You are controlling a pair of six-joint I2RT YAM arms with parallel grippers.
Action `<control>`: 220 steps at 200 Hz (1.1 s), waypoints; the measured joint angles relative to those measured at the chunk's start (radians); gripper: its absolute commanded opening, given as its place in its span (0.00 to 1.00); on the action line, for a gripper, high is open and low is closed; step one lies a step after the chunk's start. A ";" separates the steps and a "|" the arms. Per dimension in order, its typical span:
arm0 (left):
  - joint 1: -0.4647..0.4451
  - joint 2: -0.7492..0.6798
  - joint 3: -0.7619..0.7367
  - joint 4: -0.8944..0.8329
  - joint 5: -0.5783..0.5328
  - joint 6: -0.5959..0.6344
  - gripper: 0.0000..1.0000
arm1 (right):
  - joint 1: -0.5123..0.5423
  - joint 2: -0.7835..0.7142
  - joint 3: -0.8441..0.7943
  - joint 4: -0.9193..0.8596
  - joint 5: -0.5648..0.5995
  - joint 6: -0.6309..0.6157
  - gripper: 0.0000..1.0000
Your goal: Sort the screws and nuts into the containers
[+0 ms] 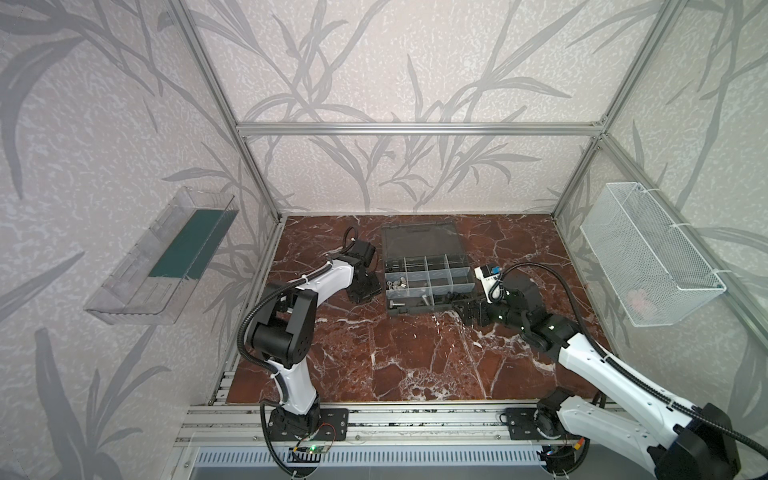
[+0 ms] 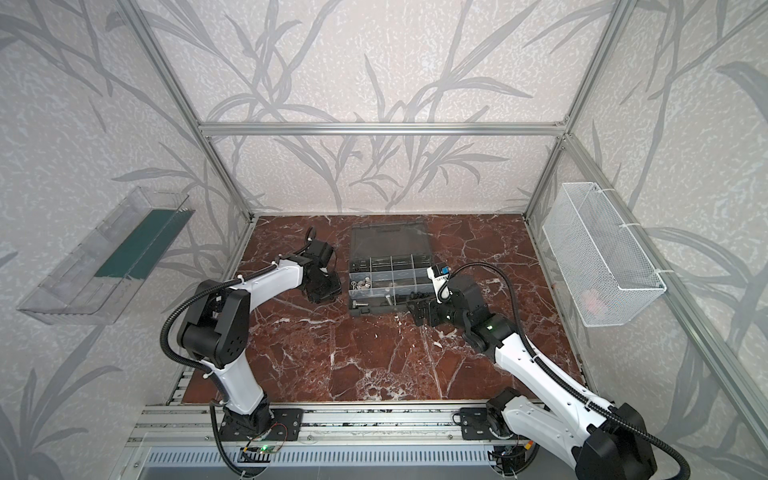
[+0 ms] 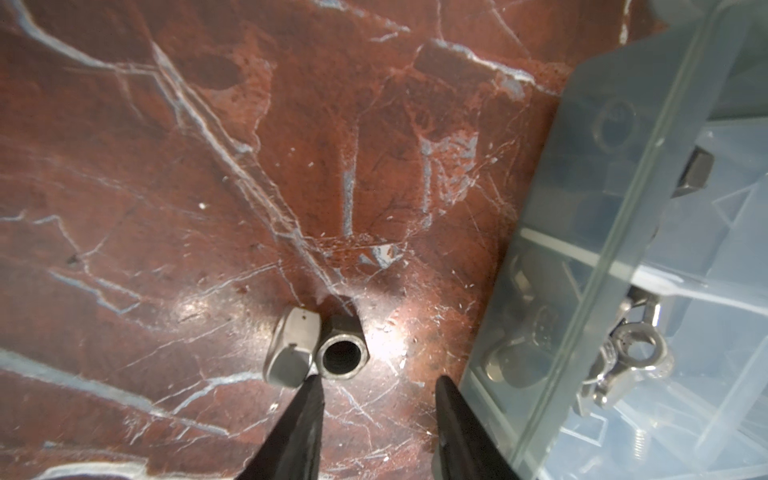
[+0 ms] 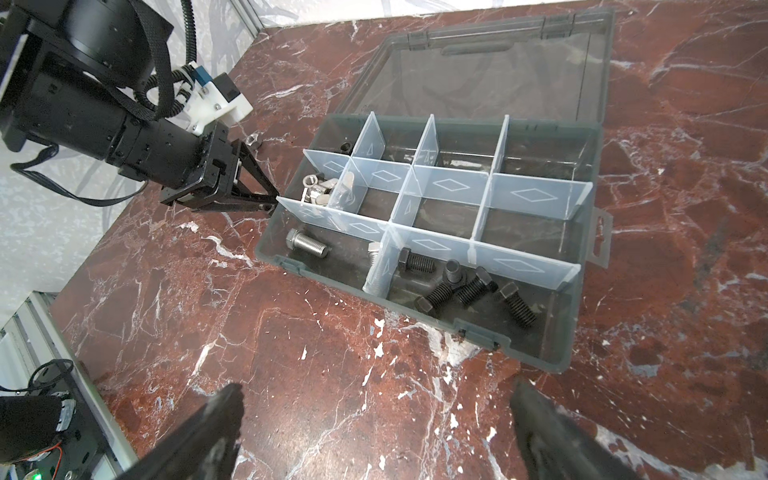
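**Marble-patterned bench with open sorting case, a gripper at either side**

Leaf-print wallpaper and an aluminium frame enclose the red-brown marble-patterned table (image 1: 415,365). The dark grey case (image 4: 540,357) lies toward the back of the table, with its lid (image 4: 498,83) folded flat behind it. The translucent dividers (image 4: 532,195) carry moulded diamond outlines. The lettering on the white camera mount (image 1: 490,282) is too small to read.

Contents of the containers:
- Silver nuts (image 4: 316,189) are heaped in the middle-row compartment at the left end.
- One black nut (image 4: 345,146) lies in the back-row compartment at that end.
- A silver screw (image 4: 307,243) lies in the front row, with a second one half hidden by a divider.
- The black screws (image 4: 469,289) are scattered in the next front compartment.

Two loose nuts (image 3: 320,351) lie touching each other on the table, just outside the case's left wall. One stands on edge and the other lies flat.

The left gripper (image 3: 378,380) has its jaws apart and holds nothing. One fingertip (image 3: 309,399) is at the seam between the two nuts; whether it touches them cannot be told.

The right gripper (image 4: 378,415) is spread wide and empty, near the case's front right corner.

Bare table runs broadly from the case forward to the mounting rail.
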 measured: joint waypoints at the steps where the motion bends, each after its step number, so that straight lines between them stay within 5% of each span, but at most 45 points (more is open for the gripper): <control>1: 0.000 0.000 0.000 0.000 -0.001 0.001 0.43 | 0.000 0.000 0.000 0.000 0.000 0.000 0.99; 81: -0.003 0.102 0.071 -0.053 -0.052 0.058 0.41 | 0.000 0.000 0.000 -0.001 0.001 0.000 0.99; 136: -0.011 0.112 0.078 -0.061 -0.076 0.084 0.17 | 0.000 -0.002 0.000 -0.001 0.009 0.000 0.99; 161: -0.016 0.117 0.105 -0.090 -0.081 0.099 0.16 | 0.000 -0.002 0.000 -0.001 0.009 0.000 0.99; 220: -0.029 0.118 0.448 -0.199 -0.080 0.132 0.16 | 0.000 -0.011 0.000 -0.002 0.013 0.000 0.99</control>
